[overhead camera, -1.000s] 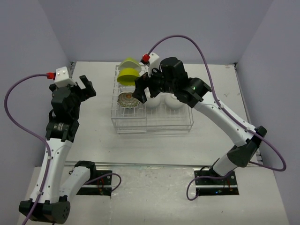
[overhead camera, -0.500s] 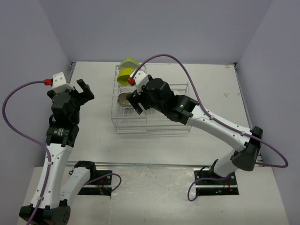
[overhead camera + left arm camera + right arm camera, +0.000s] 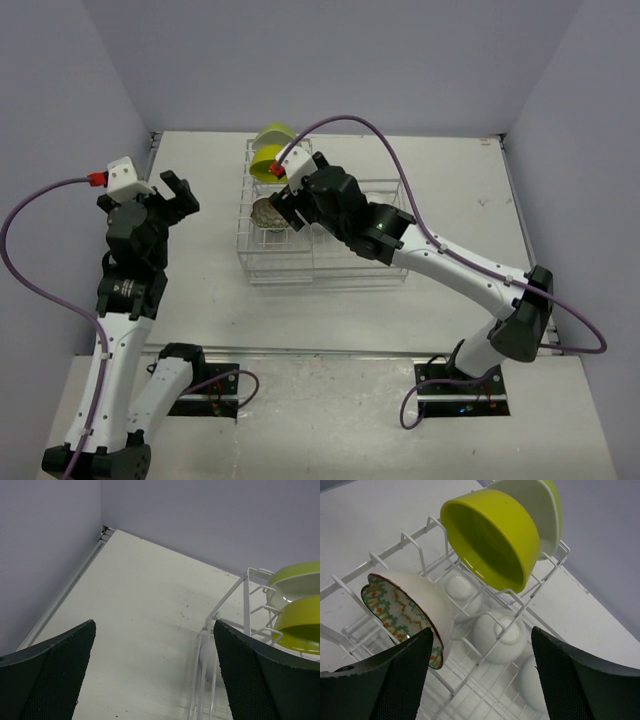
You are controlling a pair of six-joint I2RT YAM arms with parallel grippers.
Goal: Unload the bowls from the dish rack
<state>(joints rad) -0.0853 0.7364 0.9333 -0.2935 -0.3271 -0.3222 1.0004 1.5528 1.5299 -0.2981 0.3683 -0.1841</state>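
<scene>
On dish rack (image 3: 325, 279) | patterned bowl (image 3: 402, 611) tilted | right end effector (image 3: 482, 647) possibly touching

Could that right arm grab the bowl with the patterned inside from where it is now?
Probably yes. The right claw is open right beside the patterned bowl, which stands on edge in the dish rack, rim exposed. The lime bowl behind it seems clear of the path.
</scene>
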